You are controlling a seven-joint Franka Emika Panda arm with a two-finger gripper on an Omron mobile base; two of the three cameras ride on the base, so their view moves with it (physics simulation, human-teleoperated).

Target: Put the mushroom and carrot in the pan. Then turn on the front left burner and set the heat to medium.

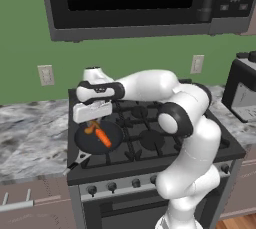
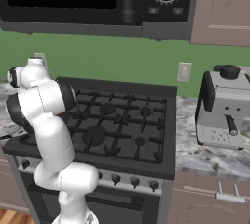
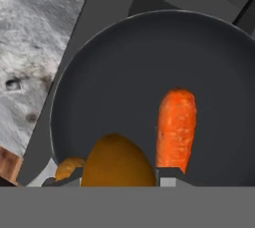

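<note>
We hang our gripper [image 1: 92, 121] low over the pan [image 1: 116, 137], which sits on the front left burner of the stove [image 1: 165, 159], so the mushroom [image 3: 117, 163] can be let go just above the pan floor and not roll off onto the grates. In the hand view the mushroom sits between our fingers [image 3: 170, 176], clasped above the inside of the pan; the carrot [image 3: 175, 128] already lies inside, just to its right. The burner under the pan is covered, so we cannot see its cap. The knobs [image 1: 112, 187] along the stove front are small; we cannot read their settings. In the right base view our own arm blocks the pan
</note>
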